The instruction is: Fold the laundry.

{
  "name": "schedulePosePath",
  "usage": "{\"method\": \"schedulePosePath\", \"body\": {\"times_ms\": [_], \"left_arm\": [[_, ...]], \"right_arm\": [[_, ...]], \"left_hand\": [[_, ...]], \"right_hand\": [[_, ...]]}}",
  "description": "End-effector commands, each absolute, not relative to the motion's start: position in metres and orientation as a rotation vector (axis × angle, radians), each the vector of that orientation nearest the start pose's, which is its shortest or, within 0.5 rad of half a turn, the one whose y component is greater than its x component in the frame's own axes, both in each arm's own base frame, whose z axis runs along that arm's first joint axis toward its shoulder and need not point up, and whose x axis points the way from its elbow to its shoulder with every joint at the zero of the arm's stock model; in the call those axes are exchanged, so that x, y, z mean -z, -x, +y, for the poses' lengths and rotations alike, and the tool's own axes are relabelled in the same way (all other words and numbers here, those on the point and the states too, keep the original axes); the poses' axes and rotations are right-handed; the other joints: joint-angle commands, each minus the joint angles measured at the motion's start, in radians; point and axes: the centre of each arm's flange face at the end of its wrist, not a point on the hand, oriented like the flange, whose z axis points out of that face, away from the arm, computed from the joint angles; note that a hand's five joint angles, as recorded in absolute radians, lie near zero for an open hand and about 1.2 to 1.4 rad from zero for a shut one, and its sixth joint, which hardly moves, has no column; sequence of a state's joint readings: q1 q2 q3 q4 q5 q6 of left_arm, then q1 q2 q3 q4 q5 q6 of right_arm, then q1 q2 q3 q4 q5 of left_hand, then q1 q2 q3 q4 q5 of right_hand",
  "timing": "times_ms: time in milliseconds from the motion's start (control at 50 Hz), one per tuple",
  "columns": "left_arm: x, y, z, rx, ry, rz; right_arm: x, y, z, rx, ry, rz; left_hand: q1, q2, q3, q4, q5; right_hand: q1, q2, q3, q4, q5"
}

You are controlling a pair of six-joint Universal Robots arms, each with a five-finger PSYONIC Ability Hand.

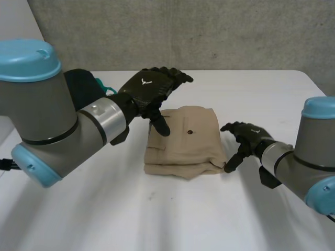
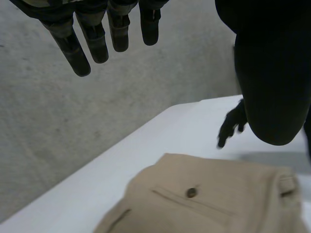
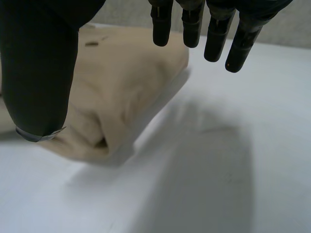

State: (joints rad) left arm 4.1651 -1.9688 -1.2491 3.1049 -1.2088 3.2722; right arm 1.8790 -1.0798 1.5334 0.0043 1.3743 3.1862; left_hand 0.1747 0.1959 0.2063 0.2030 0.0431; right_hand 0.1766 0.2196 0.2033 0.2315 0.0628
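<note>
folded tan trousers [image 1: 186, 141] on white table [image 1: 157, 219]; left hand [image 1: 149, 90] released above, right hand [image 1: 245, 137] released beside its right edge.

Dark cloth [image 1: 84, 85] half hidden behind left arm [image 1: 49, 112].

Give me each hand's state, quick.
Left hand: open, fingers straight, above the trousers, holding nothing.
Right hand: open, fingers relaxed, beside the trousers' edge, holding nothing.
</note>
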Motion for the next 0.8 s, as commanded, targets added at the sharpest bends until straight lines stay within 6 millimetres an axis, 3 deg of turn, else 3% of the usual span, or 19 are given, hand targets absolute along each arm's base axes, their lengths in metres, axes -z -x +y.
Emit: {"method": "schedulePosePath", "body": {"times_ms": [20,340,620,720,740,780,800], "left_arm": [[-0.252,0.332,-0.232,-1.543,0.958,-1.783],[-0.255,0.329,-0.226,-1.539,0.963,-1.773],[-0.256,0.329,-0.225,-1.541,0.968,-1.768],[-0.252,0.328,-0.224,-1.527,0.968,-1.780],[-0.250,0.328,-0.223,-1.522,0.968,-1.784],[-0.249,0.328,-0.222,-1.519,0.971,-1.786],[-0.249,0.328,-0.222,-1.519,0.971,-1.786]], "right_arm": [[-0.121,-0.260,-0.293,1.356,0.454,2.352],[-0.110,-0.302,-0.296,1.325,0.454,2.260],[-0.121,-0.309,-0.311,1.359,0.389,2.207],[-0.112,-0.311,-0.317,1.361,0.385,2.214],[-0.114,-0.313,-0.321,1.377,0.385,2.204],[-0.118,-0.314,-0.325,1.399,0.382,2.192],[-0.118,-0.315,-0.327,1.405,0.383,2.188]], "left_hand": [[0.000,-0.021,-0.032,-0.028,-0.043],[0.000,-0.021,-0.032,-0.028,-0.043],[0.000,-0.021,-0.032,-0.028,-0.043],[0.000,-0.021,-0.032,-0.028,-0.043],[0.000,-0.021,-0.032,-0.028,-0.043],[0.000,-0.021,-0.032,-0.028,-0.043],[0.000,-0.021,-0.032,-0.028,-0.043]], "right_hand": [[0.090,0.047,0.064,0.035,0.030],[0.255,0.212,0.228,0.200,0.194],[0.319,0.276,0.292,0.264,0.258],[0.750,0.707,0.723,0.695,0.689],[0.984,0.940,0.957,0.929,0.923],[1.219,1.176,1.192,1.164,1.158],[1.220,1.177,1.193,1.165,1.159]]}}
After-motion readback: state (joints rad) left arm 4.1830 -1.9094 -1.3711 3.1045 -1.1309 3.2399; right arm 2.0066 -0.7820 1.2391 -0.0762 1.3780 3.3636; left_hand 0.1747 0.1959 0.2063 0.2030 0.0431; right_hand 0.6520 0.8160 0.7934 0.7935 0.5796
